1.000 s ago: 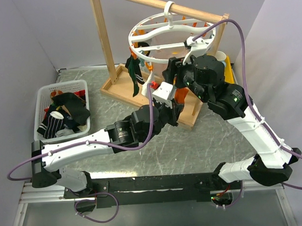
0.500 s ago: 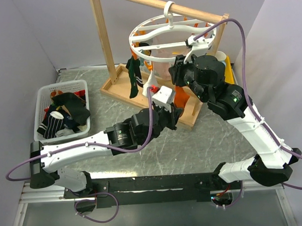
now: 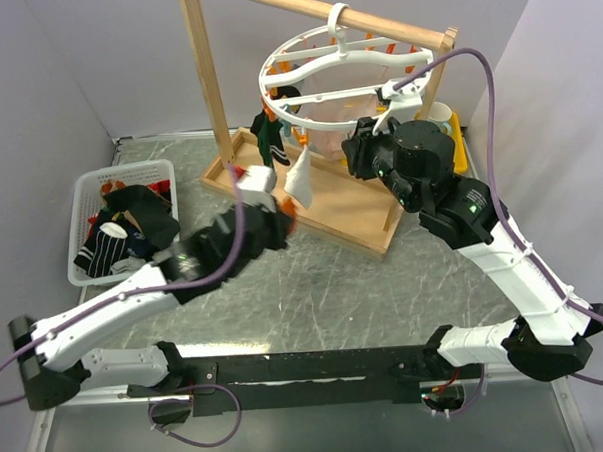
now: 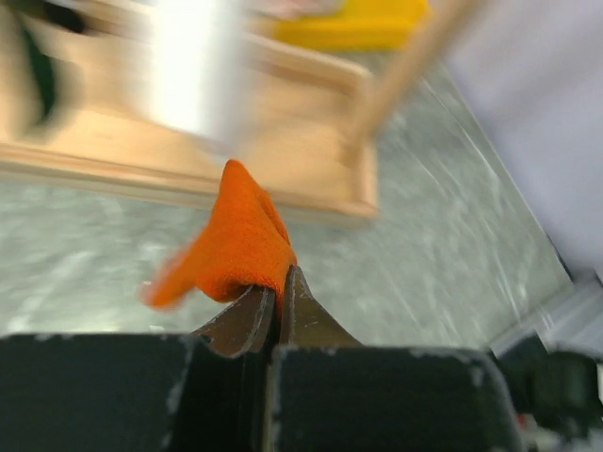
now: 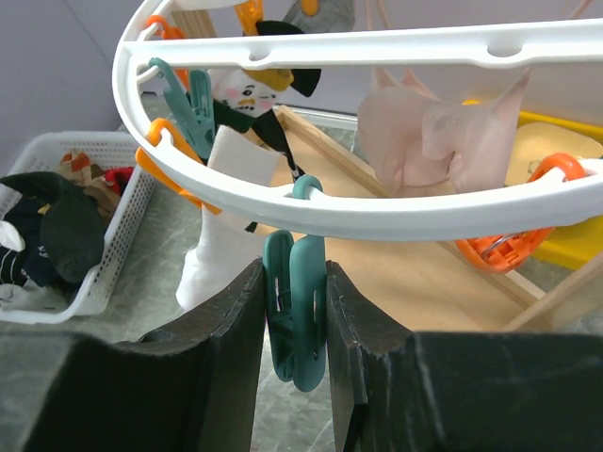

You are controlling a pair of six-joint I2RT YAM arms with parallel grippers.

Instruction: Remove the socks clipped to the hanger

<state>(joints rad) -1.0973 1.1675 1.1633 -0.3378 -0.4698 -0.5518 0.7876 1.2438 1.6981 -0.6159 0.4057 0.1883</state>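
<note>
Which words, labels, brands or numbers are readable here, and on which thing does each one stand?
None: no readable text on the hanger, the hanging socks, the teal clothespin, the basket or the orange sock.
The background of the left wrist view is too blurred to tell.

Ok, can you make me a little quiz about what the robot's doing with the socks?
1. True or false: the left gripper pinches an orange fabric sock.
2. What is between the right gripper's fingers? A) a teal plastic clothespin B) a pink sock C) nothing
3. Fill the gap: loose dark socks lie piled in the white mesh ____.
Key: 1 true; 2 A; 3 basket.
</note>
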